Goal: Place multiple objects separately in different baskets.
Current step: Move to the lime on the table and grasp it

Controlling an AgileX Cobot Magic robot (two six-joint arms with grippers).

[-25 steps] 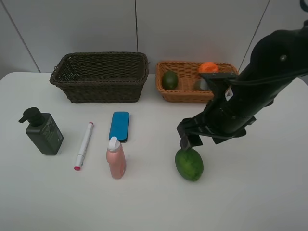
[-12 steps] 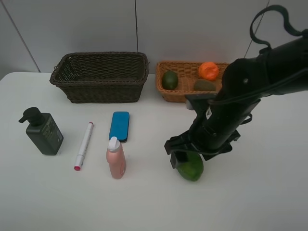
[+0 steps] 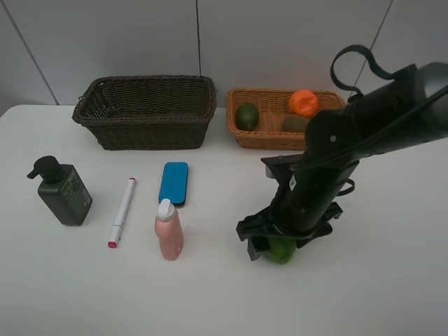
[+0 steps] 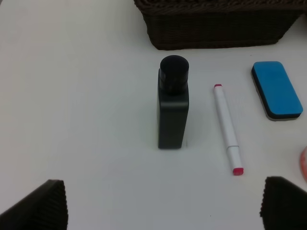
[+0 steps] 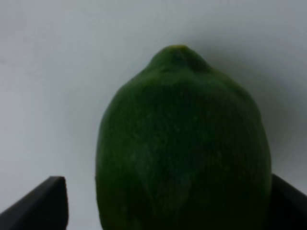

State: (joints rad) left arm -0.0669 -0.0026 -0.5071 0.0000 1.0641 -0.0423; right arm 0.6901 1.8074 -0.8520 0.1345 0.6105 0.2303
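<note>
On the surface (image 3: 210, 294): dark green pump bottle (image 3: 63, 192), white marker (image 3: 122, 211), blue eraser block (image 3: 173, 183), pink white-capped bottle (image 3: 169, 231), pointed green fruit (image 3: 281, 251). In the tan wicker basket (image 3: 266, 143): second green fruit (image 3: 246, 116), brown kiwi (image 3: 295, 124), orange (image 3: 304, 103).

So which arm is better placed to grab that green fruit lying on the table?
The right. The right arm's fingers stand open either side of the green fruit; the left arm's fingers, also open, face the dark pump bottle, far from the fruit.

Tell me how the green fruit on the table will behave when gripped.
The fruit looks rounded with a tapered end, so it would probably roll if nudged on the smooth table. Its skin seems firm and faintly dimpled, likely stiff and not very slippery.
</note>
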